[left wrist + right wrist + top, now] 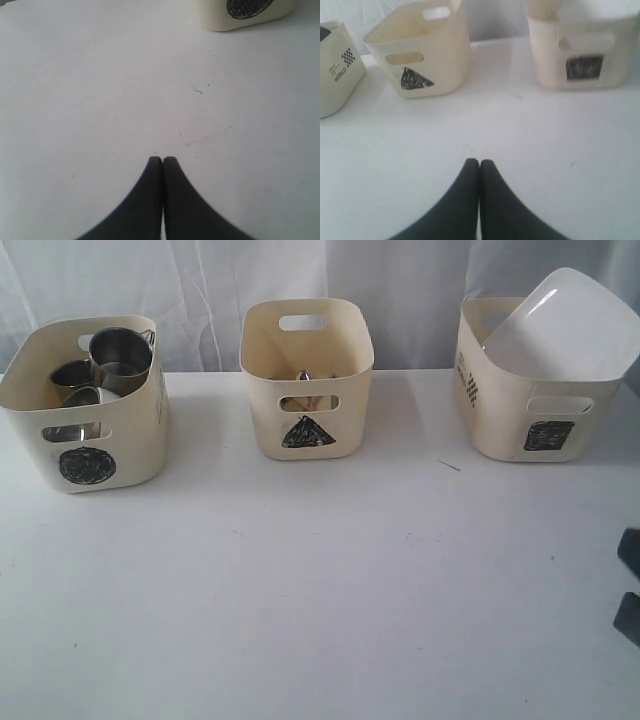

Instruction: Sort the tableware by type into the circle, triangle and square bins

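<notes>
Three cream bins stand in a row at the back of the white table. The circle bin (130, 445) on the left holds a steel mug (120, 358), a second steel vessel (72, 373) and a third one (92, 395). Cutlery tips (303, 375) show inside the triangle bin (260, 390) in the middle. A large white plate (560, 325) leans out of the square bin (500, 410) on the right. My left gripper (162, 159) is shut and empty over bare table, short of the circle bin (215, 20). My right gripper (479, 161) is shut and empty, facing the triangle bin (445, 60) and the square bin (545, 55).
Dark parts of the right arm (630, 585) show at the right edge of the exterior view. A white curtain (200, 280) hangs behind the bins. The circle bin's side (337, 65) carries a checkered label.
</notes>
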